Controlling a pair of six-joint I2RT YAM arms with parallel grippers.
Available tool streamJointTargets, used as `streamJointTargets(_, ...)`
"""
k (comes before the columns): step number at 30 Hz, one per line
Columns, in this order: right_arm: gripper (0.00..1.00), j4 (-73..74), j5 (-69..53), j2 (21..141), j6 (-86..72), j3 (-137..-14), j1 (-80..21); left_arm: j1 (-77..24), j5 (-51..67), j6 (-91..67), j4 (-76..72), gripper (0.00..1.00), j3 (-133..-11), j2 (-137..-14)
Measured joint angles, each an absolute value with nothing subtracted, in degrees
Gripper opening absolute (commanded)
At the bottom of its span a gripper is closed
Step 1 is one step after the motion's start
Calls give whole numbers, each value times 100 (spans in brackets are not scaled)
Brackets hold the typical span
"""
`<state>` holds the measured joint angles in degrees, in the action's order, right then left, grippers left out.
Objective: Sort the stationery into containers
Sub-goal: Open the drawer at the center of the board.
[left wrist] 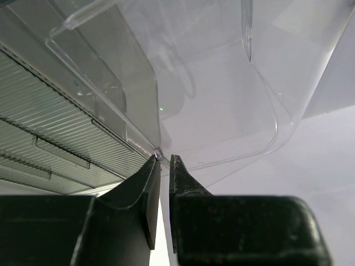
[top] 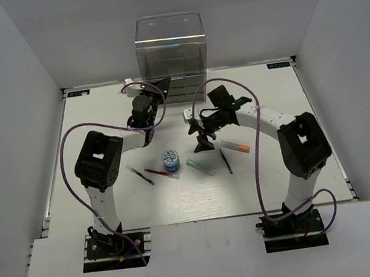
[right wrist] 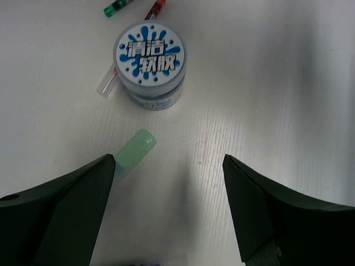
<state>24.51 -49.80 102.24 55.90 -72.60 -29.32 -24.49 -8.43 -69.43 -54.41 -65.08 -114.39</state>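
While my right gripper (right wrist: 169, 163) hangs wide open over the table (right wrist: 272, 83), the green marker (right wrist: 135, 148) lies just beside one finger, with the tub (right wrist: 150, 55) beyond it. Nothing is held in that gripper yet. To take it cleanly I'd centre over the barrel, straddle it crosswise and come down clear of the tub. Farther out, my left gripper (left wrist: 165, 159) looks pinched shut on the rim of a clear flip-up lid at the cabinet (top: 171, 49), far centre. Best, I reckon, is an upward, arcing lift, so the lid swings open without jamming.
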Motion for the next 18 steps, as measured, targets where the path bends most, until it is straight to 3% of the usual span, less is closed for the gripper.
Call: streamJointTargets(18, 90, 2174, -4700, 11056, 5631, -7889, -3981, -2447, -768, -6943, -5269, 0, -6591, -11336)
